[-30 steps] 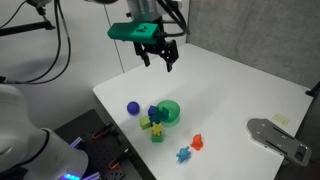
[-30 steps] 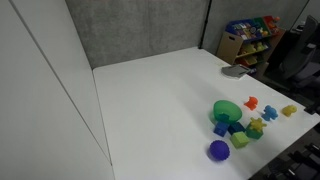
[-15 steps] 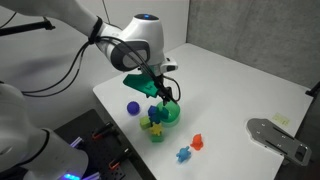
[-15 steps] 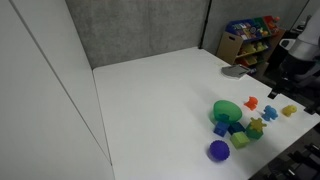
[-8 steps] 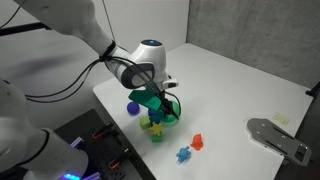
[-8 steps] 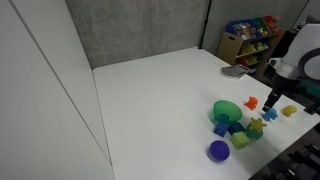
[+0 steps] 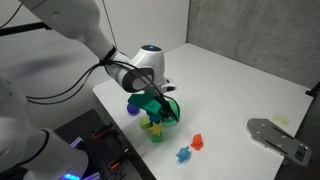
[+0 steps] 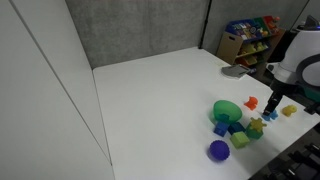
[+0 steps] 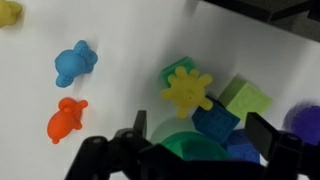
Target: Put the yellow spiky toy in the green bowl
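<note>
Wide-spread end effector hangs above the yellow spiky toy

The white table carried a tight cluster of toys near one edge; the green bowl sat upright on its surface, and a purple ball lay just beside the cluster; in the wrist view the yellow spiky toy lay outside the bowl, overlapping a small green piece, with a yellow-green cube and a blue block close against it; an orange toy and a blue toy lay near each other on bare tabletop, apart from the cluster; a small yellow piece lay farther off; a grey metal object rested at the table's edge, well apart from the toys.
</note>
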